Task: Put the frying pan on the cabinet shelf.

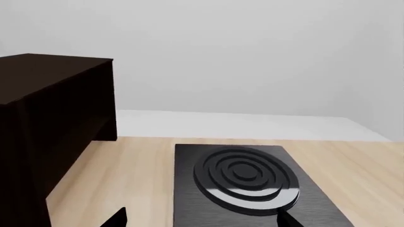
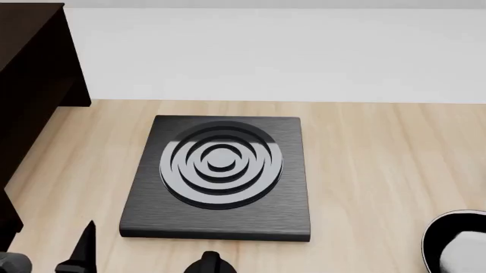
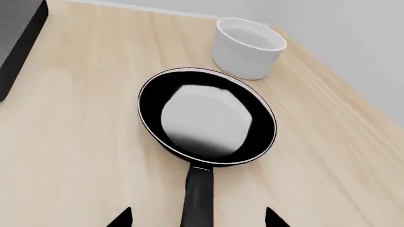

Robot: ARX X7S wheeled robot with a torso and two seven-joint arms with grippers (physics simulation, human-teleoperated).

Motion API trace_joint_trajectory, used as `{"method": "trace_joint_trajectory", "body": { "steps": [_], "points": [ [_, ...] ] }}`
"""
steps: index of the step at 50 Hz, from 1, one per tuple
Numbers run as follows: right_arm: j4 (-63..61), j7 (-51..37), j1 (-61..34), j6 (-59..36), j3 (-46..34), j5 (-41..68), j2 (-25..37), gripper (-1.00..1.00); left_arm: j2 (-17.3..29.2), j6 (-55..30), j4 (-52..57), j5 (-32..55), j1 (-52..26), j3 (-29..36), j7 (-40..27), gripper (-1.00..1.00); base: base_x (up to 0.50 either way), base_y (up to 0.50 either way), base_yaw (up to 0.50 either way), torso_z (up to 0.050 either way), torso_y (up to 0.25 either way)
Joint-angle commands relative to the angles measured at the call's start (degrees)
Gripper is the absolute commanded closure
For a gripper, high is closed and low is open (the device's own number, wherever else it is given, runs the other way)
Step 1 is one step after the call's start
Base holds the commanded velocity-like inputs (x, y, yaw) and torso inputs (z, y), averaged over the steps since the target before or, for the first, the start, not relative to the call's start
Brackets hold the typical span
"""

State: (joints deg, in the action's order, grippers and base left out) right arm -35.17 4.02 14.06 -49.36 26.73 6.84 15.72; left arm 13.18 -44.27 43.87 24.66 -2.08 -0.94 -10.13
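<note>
The round black frying pan with a thin silvery rim and pale grey-white inside (image 3: 207, 117) sits flat on the pale wooden worktop (image 2: 379, 165), at the near right of the scene; in the head view only a slice of its rim shows at the right edge (image 2: 456, 242). Its long black handle (image 3: 198, 198) runs between the two dark finger tips of the right tool (image 3: 198, 218), which stand apart, one on each side of the handle, not touching it. A white round bowl (image 3: 247, 47) stands upright just beyond the pan, close to its far rim.

The square black hob with concentric silvery rings (image 2: 220, 173) lies at the middle of the worktop. The large, very dark brown wooden cabinet (image 1: 50, 123) stands at the far left, its flat top board (image 1: 47, 75) bare. The left tool (image 1: 198, 218) hangs short of the near left corner of the hob, its tips spread apart and holding nothing.
</note>
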Motion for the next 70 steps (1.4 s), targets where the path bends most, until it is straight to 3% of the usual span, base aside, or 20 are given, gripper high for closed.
{"method": "trace_joint_trajectory", "body": {
  "steps": [1, 42, 70],
  "points": [
    [5.6, -0.1, -1.5, 3.3, -0.7, 0.4, -2.1, -1.00, 0.0, 1.0, -0.2, -0.1, -0.4, -0.1, 0.2, -1.00, 0.00, 0.00, 0.00, 0.000, 0.000],
    [16.3, -1.3, -12.4, -4.8, 0.4, 3.5, -0.1, -1.00, 0.5, 2.8, -1.1, 0.5, 0.6, 1.7, -0.8, -1.00, 0.00, 0.00, 0.00, 0.000, 0.000],
    [27.3, -1.5, -14.0, -0.9, -1.7, 2.5, 0.5, -1.00, 1.0, 2.9, -1.1, 1.5, 0.6, 1.8, -1.8, -1.00, 0.00, 0.00, 0.00, 0.000, 0.000]
  ]
}}
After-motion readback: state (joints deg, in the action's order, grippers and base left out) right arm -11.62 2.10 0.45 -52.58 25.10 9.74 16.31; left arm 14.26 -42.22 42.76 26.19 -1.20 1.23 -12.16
